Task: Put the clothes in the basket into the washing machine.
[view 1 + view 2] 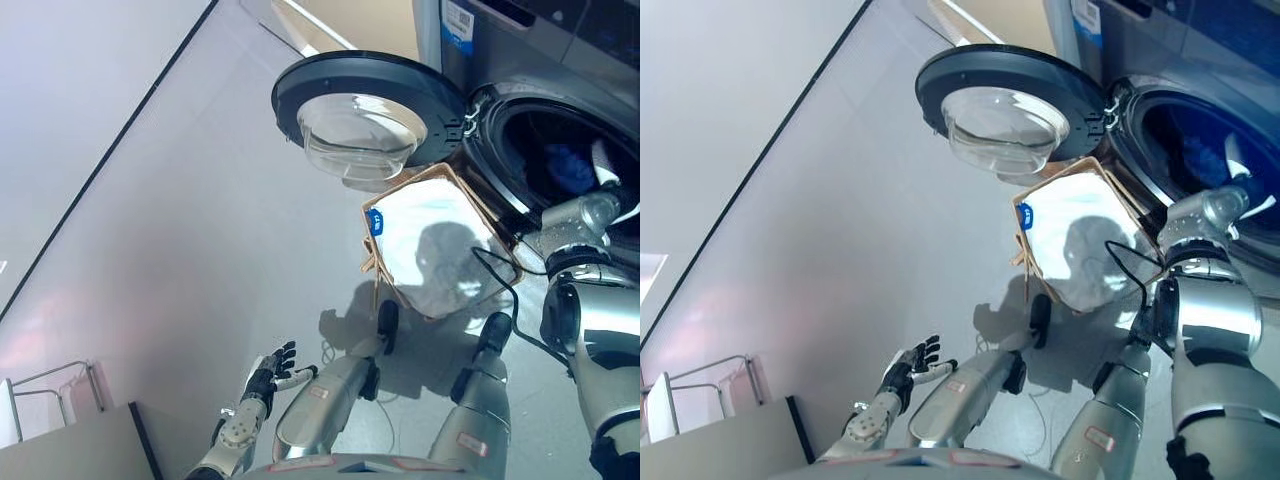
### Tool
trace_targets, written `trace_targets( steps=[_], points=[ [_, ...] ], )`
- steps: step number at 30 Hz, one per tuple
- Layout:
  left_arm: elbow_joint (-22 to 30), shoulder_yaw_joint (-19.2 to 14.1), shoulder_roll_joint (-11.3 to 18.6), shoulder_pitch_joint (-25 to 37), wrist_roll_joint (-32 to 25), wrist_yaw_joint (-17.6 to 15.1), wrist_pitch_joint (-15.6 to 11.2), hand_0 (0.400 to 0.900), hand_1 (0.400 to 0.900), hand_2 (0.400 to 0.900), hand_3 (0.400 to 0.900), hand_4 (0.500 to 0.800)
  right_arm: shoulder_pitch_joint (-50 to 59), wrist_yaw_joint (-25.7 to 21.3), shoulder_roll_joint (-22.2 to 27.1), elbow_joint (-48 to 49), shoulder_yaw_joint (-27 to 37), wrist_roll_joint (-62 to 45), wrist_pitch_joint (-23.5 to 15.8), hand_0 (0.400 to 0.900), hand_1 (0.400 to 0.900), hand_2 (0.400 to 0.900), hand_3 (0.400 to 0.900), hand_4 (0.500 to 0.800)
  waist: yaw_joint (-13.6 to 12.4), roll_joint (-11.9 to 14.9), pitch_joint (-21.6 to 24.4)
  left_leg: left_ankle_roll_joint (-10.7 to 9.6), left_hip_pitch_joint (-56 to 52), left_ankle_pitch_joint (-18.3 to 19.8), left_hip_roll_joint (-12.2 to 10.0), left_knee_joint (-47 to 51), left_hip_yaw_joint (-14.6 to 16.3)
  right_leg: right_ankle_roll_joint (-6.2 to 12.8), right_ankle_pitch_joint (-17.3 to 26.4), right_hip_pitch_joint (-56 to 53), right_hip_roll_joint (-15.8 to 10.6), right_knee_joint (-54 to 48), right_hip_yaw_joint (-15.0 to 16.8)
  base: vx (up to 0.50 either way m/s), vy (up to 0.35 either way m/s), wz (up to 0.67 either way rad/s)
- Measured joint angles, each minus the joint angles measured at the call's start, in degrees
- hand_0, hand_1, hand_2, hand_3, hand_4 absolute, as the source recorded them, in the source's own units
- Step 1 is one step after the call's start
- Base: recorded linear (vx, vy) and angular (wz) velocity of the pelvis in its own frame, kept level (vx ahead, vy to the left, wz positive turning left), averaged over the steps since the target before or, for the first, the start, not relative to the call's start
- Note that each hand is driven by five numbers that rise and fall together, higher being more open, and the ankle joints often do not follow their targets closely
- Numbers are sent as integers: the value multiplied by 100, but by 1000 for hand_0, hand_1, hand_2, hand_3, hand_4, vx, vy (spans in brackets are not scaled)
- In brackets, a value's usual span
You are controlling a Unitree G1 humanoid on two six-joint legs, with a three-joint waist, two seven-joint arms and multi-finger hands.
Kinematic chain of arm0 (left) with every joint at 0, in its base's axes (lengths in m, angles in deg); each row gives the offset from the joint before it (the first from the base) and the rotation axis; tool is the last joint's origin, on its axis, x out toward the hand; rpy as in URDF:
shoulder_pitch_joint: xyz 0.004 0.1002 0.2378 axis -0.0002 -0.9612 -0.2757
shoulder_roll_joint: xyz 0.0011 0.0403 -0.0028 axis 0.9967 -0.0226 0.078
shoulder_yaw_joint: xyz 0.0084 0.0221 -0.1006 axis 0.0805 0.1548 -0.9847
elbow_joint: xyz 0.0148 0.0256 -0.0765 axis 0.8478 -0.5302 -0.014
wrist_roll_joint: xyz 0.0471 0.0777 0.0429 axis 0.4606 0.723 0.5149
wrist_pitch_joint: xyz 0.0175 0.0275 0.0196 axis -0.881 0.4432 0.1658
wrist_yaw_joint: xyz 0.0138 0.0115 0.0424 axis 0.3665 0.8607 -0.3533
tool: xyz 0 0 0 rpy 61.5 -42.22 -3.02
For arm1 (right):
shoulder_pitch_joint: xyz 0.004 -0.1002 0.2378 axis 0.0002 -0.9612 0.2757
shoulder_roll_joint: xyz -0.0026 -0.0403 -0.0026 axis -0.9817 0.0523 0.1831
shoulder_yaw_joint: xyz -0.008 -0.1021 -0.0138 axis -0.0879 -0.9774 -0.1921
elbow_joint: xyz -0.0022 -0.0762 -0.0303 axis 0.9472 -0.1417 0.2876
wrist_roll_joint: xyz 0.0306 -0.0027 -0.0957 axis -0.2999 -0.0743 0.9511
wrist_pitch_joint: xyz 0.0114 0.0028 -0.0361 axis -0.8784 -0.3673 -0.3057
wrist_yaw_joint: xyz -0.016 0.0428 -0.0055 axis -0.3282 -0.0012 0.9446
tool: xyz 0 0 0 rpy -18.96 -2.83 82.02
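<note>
1. Blue clothes [568,166] are seen inside the drum of the washing machine [560,60], at the far right of the scene; a white piece shows beside them at the right of the opening.
2. The basket [437,238], a wooden frame with a white liner, is set on the floor just in front of the machine's opening, its far right corner close to the lower rim of the opening. Only white liner is seen inside it; whether any garment lies in it cannot be told.
3. A small blue tag [376,222] is fixed at the basket's left edge.
4. The round door [368,108] is swung fully open to the left, its clear bowl facing outward. Its lower edge hangs just over the basket's far left corner, so little room is left between door and basket.
5. The right arm is reached from the right side into the drum opening; the right hand is hidden inside it, so it cannot be told whether its fingers are spread or closed.
6. The left hand [274,370] is held low at the near left, above the floor, fingers spread and relaxed, with nothing held.
7. A wide stretch of bare grey floor [180,230] lies left of the basket, bounded by a dark line along the wall at the far left.
8. A grey cabinet edge [80,440] and a metal rack [60,385] are seen at the near left corner, well apart from the basket.
</note>
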State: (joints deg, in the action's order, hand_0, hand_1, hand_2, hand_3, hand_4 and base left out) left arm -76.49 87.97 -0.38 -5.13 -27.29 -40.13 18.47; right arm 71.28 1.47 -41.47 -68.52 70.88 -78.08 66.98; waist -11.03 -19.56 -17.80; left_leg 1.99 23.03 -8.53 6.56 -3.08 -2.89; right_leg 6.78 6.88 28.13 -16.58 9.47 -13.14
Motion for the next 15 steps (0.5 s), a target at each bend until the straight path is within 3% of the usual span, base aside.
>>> trace_targets(
  steps=[1,2,3,15],
  points=[
    [-2,2,0,-13,-28,9,1,900,900,900,900,800,58,-25,1,72,3,1,-60,400,400,400,400,500,-2,0,0,-2,-24,1,-10,20,0,-1,0,-16,8,-3,-2,34,-16,3],
    [-1,2,0,-39,-43,12,1,900,900,900,900,800,87,-73,3,128,9,-2,-82,490,490,490,490,554,0,-1,2,-14,-68,-7,-18,69,-5,-1,0,-45,18,-20,-5,36,-19,1],
    [-1,1,0,-65,-67,14,0,900,900,900,900,800,99,-121,-6,132,51,-17,-69,900,900,900,900,800,-3,-5,5,-30,-84,5,-25,76,-3,-1,0,-61,27,-35,-6,37,-19,0],
    [-142,-18,-4,-115,-206,60,-8,900,900,900,900,800,4,-199,-295,223,72,-128,-115,900,900,900,900,800,58,-11,10,-38,-394,-21,-112,305,-7,-3,16,-381,134,-300,-55,23,-31,-2]
  ],
)
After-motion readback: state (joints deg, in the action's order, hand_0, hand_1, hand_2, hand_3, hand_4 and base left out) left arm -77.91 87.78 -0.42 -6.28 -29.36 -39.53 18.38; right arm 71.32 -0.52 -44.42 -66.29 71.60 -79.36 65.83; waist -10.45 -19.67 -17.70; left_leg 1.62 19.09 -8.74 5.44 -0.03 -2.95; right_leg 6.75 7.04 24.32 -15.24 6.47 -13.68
